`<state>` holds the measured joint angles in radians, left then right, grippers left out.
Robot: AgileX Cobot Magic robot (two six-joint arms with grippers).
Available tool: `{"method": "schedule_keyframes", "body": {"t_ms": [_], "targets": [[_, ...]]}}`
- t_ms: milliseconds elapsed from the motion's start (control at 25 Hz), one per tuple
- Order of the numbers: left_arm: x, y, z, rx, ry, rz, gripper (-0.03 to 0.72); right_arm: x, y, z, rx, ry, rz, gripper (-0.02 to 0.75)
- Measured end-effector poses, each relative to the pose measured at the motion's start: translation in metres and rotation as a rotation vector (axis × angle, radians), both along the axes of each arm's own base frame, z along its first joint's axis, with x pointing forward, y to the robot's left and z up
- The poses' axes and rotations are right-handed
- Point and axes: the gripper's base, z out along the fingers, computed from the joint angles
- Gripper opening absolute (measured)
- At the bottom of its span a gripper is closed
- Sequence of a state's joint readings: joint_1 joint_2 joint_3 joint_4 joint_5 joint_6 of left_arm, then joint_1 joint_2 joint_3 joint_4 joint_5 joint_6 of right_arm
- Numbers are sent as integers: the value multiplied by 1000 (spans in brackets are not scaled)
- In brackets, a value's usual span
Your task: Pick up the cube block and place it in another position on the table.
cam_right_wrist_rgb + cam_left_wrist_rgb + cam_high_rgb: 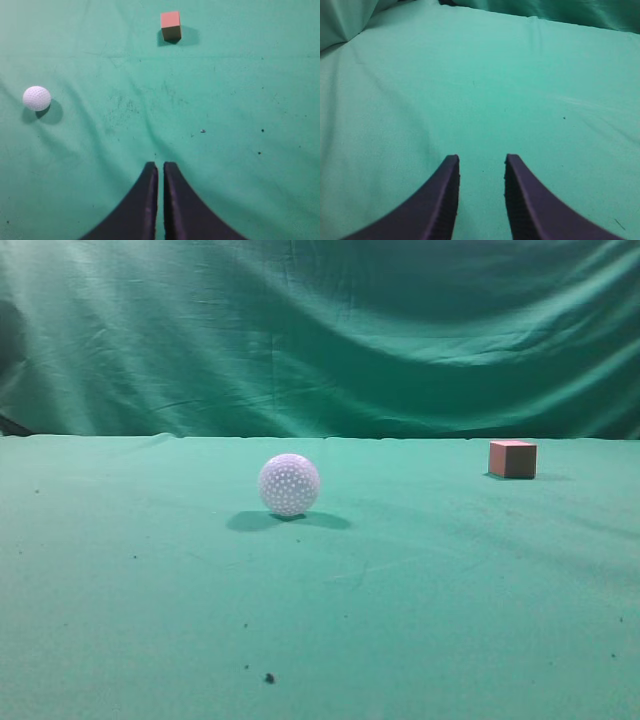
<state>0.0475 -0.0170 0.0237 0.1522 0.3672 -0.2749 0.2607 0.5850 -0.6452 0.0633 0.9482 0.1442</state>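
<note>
The reddish-brown cube block [512, 458] sits on the green table [400, 620] at the far right; no arm shows in the exterior view. In the right wrist view the cube block [170, 25] lies far ahead of my right gripper [160, 165], whose dark fingers are nearly together and hold nothing. My left gripper [481, 159] is open and empty over bare green cloth [485, 90]; the cube is out of its view.
A white dimpled ball [289, 484] rests near the table's middle, left of the cube; it also shows in the right wrist view [36, 98]. A wrinkled green curtain [320, 330] hangs behind. Dark specks [269, 677] dot the cloth.
</note>
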Motion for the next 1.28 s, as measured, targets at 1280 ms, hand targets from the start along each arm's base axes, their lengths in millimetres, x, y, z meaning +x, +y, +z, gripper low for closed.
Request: {"method": "schedule_keyframes", "body": {"t_ms": [1280], "targets": [[0, 0, 0, 0, 0, 0, 262, -38, -29, -135, -78, -494, -209, 0]]}}
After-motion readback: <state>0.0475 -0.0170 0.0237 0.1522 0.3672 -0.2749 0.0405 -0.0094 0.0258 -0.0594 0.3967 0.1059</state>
